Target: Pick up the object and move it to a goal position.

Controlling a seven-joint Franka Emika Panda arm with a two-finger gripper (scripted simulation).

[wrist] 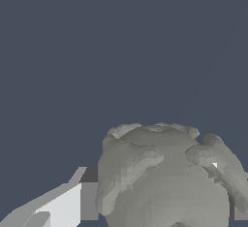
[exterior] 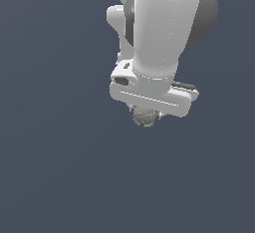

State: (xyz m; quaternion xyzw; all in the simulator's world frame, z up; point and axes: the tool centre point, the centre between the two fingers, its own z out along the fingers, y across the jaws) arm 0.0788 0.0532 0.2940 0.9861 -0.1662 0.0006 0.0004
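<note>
Exterior view: the white Panda arm (exterior: pixel 159 33) reaches down, and its white pincer (exterior: pixel 147 112) sits directly over the small, lumpy grey-olive ball with a rock-like surface (exterior: pixel 145 117), which pokes out just beneath the hand's lower edge. No goal marker shows anywhere on the plain dark blue-grey background, and whether that background is the table or open space cannot be told; no shadow or contact line shows whether the ball rests on anything. In the wrist view the ball (wrist: pixel 164 182) fills the lower part of the picture, with one pale finger (wrist: pixel 63 206) pressed against one flank; the opposite finger is hidden at the ball's far side. The pincer looks narrowed onto the ball, gripping it. By my judgement the pickup is made or nearly so, and the carry to the goal remains.
</note>
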